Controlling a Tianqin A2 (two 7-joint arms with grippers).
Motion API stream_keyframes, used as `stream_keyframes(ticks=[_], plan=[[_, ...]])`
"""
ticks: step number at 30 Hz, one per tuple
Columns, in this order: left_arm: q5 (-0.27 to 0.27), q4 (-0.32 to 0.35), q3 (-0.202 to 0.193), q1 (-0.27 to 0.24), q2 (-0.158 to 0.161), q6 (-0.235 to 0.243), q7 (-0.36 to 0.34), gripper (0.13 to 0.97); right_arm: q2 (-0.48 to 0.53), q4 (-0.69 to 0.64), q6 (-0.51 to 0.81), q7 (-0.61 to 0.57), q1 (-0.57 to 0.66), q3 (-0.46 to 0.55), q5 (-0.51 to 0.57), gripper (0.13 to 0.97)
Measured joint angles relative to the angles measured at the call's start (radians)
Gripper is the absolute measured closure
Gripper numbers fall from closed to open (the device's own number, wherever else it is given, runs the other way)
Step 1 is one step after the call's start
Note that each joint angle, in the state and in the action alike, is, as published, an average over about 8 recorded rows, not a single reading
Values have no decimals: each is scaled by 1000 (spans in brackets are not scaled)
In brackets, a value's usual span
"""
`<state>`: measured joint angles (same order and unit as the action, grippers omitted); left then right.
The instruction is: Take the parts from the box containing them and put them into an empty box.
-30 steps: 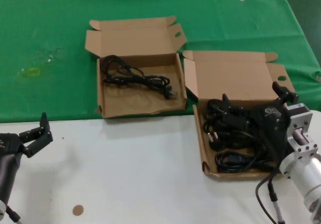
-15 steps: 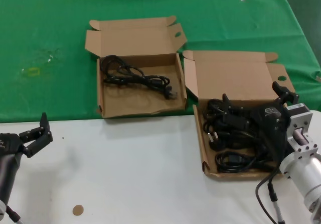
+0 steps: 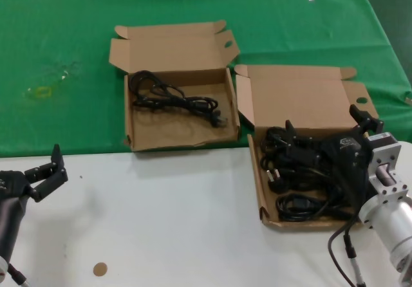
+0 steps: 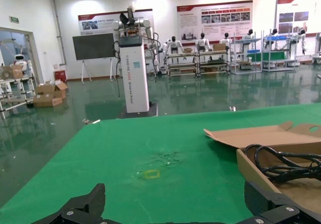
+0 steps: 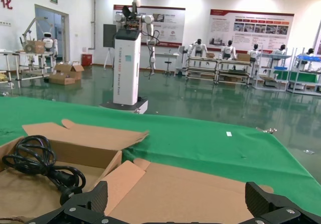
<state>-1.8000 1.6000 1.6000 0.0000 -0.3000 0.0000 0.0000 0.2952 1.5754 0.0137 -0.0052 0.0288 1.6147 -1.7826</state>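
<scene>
The box containing the parts (image 3: pixel 302 100) lies open at the right, its floor filled with several black coiled cords (image 3: pixel 290 174). My right gripper (image 3: pixel 322 123) hovers over those cords, open, with nothing between its fingers. In the right wrist view the same gripper (image 5: pixel 179 204) faces that box's raised lid (image 5: pixel 200 184). The other box (image 3: pixel 174 129), with an oval hole in its lid tab, sits to the left and holds one cord (image 3: pixel 177 100), which also shows as a cord (image 4: pixel 281 163) in the left wrist view. My left gripper (image 3: pixel 44 170) waits open at the near left edge.
Both boxes lie where the green cloth (image 3: pixel 64 36) meets the white tabletop (image 3: pixel 161 216). A small brown disc (image 3: pixel 99 269) lies on the white part near my left arm. A faint yellow mark (image 3: pixel 42 92) is on the cloth at far left.
</scene>
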Motion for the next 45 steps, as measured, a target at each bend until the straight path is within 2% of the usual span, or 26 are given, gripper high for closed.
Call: stream_keyframes(ticks=[45], plan=[[0, 0, 0, 0, 0, 0, 0, 132, 0, 0, 0, 0, 0, 0, 0, 129]])
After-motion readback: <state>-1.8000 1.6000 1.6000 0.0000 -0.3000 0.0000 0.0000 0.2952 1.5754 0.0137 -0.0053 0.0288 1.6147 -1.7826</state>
